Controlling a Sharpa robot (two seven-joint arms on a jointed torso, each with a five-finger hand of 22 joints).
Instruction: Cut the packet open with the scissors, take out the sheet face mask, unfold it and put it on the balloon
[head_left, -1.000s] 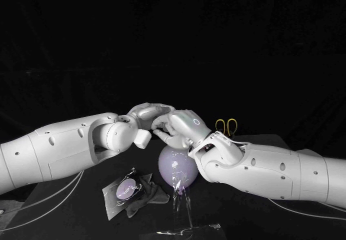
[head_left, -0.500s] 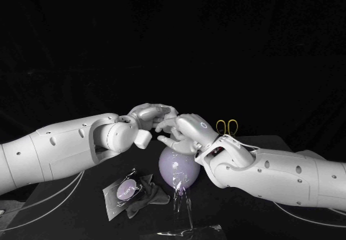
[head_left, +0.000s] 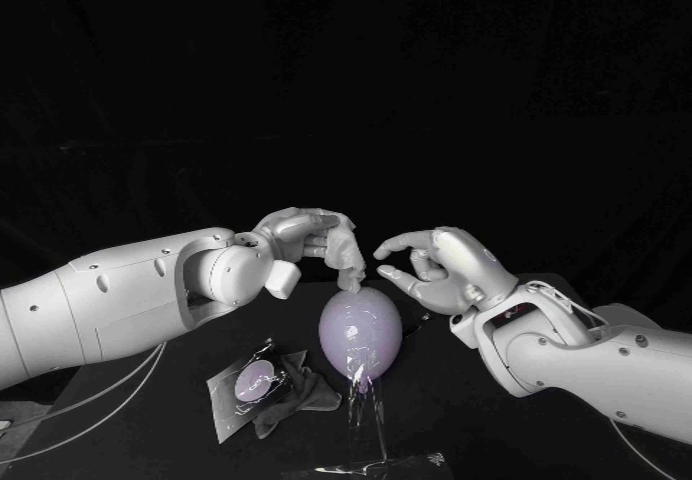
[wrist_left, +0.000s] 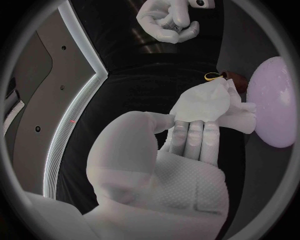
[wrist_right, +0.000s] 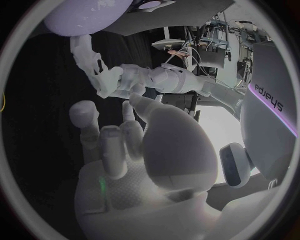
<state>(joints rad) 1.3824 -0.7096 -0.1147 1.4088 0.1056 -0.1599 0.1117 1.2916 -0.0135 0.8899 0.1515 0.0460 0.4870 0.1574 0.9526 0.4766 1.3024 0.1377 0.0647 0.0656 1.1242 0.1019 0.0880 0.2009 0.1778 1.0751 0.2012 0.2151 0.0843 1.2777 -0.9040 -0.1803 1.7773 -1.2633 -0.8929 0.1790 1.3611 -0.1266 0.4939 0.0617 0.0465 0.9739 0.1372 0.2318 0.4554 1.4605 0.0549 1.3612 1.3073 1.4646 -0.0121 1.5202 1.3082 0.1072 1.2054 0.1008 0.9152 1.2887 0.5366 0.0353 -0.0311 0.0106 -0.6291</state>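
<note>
My left hand (head_left: 306, 238) pinches the white, still-folded sheet mask (head_left: 348, 264), which hangs down onto the top of the lilac balloon (head_left: 358, 330). In the left wrist view the mask (wrist_left: 209, 102) lies across my fingertips (wrist_left: 190, 134) next to the balloon (wrist_left: 275, 102). My right hand (head_left: 440, 268) hovers to the right of the mask with its fingers apart, holding nothing. The right wrist view shows its bare palm (wrist_right: 134, 155) facing the left hand (wrist_right: 119, 80) and the balloon (wrist_right: 81, 15). The cut packet (head_left: 250, 382) lies flat on the table, front left. A yellow scissors handle (wrist_left: 212, 76) peeks out behind the mask.
A dark crumpled piece (head_left: 299, 397) lies beside the packet. Clear film (head_left: 364, 402) hangs below the balloon, and another clear strip (head_left: 368, 466) lies at the table's front edge. White cables (head_left: 101, 395) run across the table on the left.
My right hand has come away from the left hand and the mask, moving right and spreading its fingers. The left hand stays above the balloon, still holding the mask.
</note>
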